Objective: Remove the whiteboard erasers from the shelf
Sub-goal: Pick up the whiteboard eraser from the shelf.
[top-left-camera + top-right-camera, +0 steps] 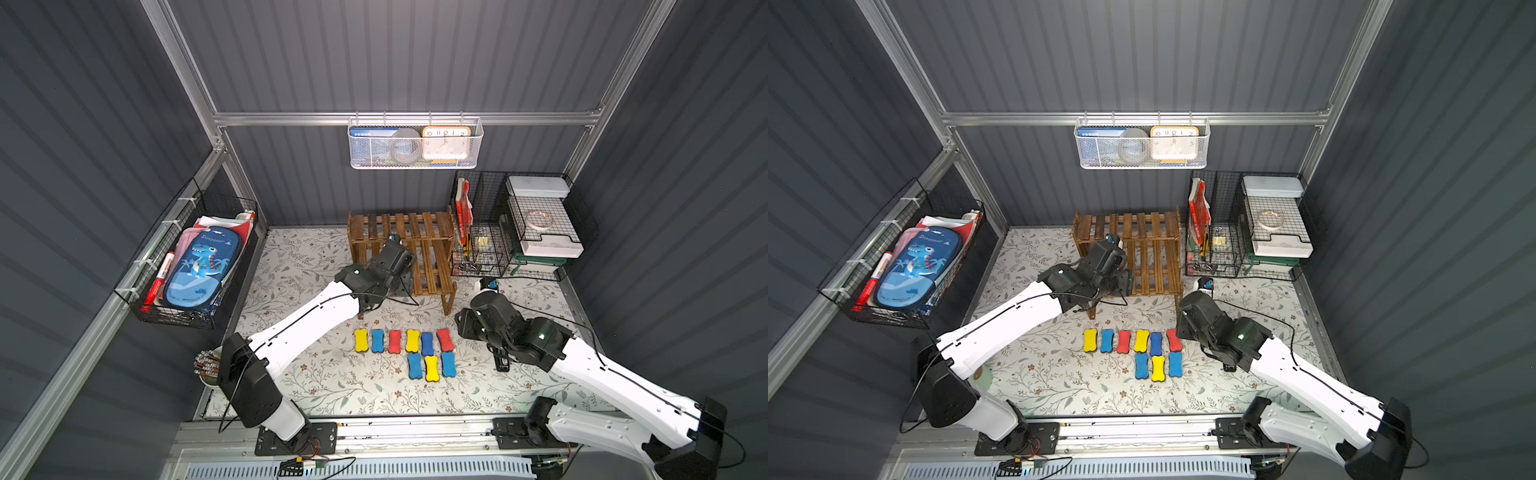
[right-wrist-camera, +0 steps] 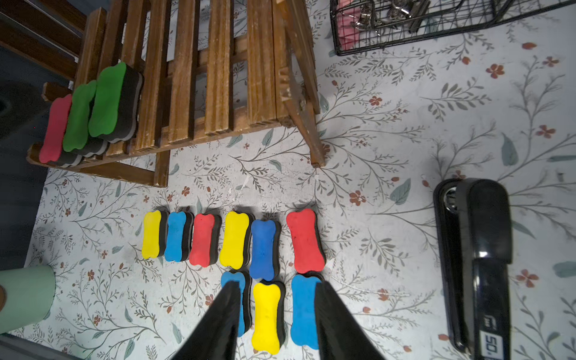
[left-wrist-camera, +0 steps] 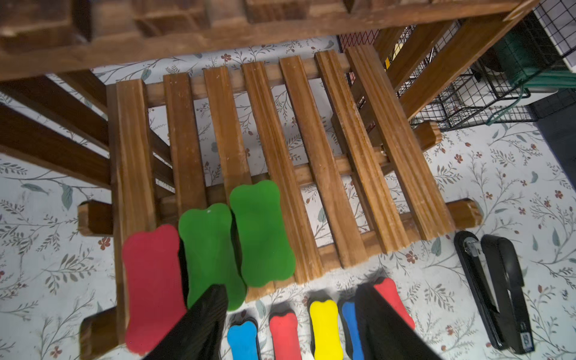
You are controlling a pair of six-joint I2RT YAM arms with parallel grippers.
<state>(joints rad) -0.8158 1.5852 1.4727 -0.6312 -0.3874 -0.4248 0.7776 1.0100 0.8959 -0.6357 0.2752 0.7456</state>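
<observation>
Erasers (image 2: 233,240) lie mostly on the bench (image 1: 332,386): six in a row and three more nearer, all on the near side of the shelf (image 3: 327,156). Three sit on its lower tier, at the left end by the near edge: a red eraser (image 3: 152,290) and two green erasers (image 3: 261,233), side by side. Left hand (image 3: 290,288) hovers at that tier with its jaws apart, gripping nothing; one finger (image 3: 205,321) overlaps a green block, contact unclear. Right hand (image 2: 277,285), also parted and empty, hangs above the near row. A stapler (image 2: 477,258) lies to the right.
</observation>
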